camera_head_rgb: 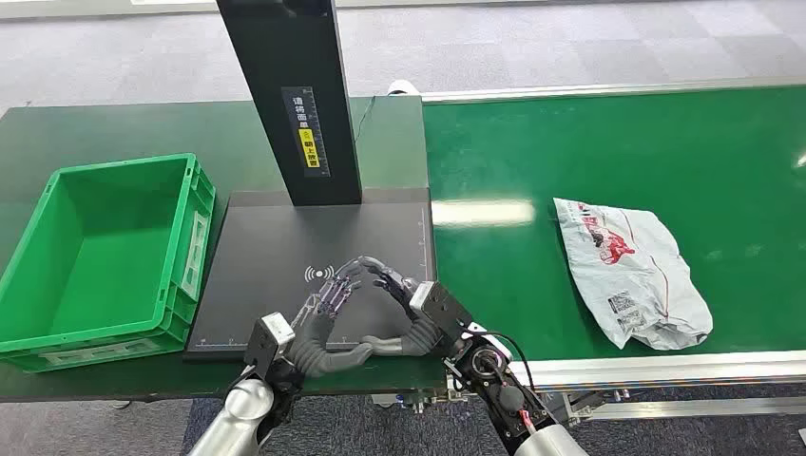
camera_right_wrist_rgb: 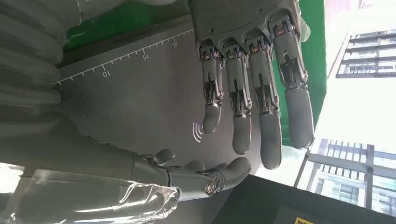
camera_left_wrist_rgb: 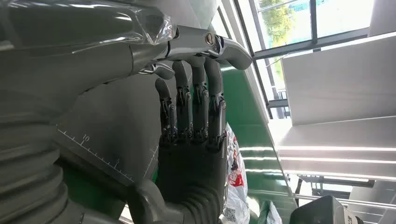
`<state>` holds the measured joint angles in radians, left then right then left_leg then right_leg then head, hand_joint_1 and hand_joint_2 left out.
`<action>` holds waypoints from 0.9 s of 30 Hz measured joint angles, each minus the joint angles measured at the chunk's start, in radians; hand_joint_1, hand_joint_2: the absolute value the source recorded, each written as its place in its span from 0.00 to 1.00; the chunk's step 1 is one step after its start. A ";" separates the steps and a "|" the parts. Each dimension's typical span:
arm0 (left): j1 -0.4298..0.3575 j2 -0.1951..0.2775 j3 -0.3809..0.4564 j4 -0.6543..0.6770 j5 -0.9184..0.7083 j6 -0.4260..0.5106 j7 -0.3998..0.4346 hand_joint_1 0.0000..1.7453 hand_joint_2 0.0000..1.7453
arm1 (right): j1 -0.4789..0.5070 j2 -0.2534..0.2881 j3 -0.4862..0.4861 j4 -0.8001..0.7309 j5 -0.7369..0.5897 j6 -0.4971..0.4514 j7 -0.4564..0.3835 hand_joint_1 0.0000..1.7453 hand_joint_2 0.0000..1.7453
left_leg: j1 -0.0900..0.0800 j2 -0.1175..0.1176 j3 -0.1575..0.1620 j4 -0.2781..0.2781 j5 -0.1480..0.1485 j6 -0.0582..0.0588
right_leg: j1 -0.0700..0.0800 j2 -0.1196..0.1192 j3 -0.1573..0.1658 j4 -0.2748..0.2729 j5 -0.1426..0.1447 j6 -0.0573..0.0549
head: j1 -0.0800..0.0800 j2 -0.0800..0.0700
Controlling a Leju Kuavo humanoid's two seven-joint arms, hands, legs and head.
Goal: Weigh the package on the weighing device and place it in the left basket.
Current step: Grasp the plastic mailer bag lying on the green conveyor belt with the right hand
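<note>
head view has the left hand and right hand spread, holding nothing, fingertips nearly meeting above the weighing device. the package lies on the green belt, well off to the right hand's outer side; the basket sits beyond the left hand. likely risk: the limp, crinkled bag slips or folds under a one-sided grip, or the reach clips the device's upright column.

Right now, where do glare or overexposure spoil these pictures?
Head view: a white glare strip lies on the belt beside the scale; the package stays readable. Left wrist view: the windows look bright, ceiling panels washed out. Right wrist view: the sky beside the left robot hand is blown white.
</note>
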<state>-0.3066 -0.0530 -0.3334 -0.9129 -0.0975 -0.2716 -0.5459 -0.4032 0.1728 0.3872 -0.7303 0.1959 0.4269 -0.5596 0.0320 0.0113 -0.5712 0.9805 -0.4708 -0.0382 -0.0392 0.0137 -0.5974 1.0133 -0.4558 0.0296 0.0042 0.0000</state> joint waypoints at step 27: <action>0.159 0.037 0.086 -0.134 0.000 0.038 0.033 0.00 1.00 | -0.257 -0.291 -0.139 0.063 0.317 -0.245 0.288 0.00 1.00 | -0.001 -0.001 0.000 0.001 0.000 0.000 | -0.001 0.000 0.000 0.000 0.001 0.001 | 0.000 0.000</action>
<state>-0.1476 -0.0163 -0.2478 -1.0470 -0.0978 -0.2337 -0.5129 -0.6600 -0.1177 0.2484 -0.6669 0.5125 0.1822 -0.2718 0.0310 0.0105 -0.5711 0.9812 -0.4707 -0.0379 -0.0405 0.0136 -0.5973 1.0133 -0.4551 0.0302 0.0040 0.0000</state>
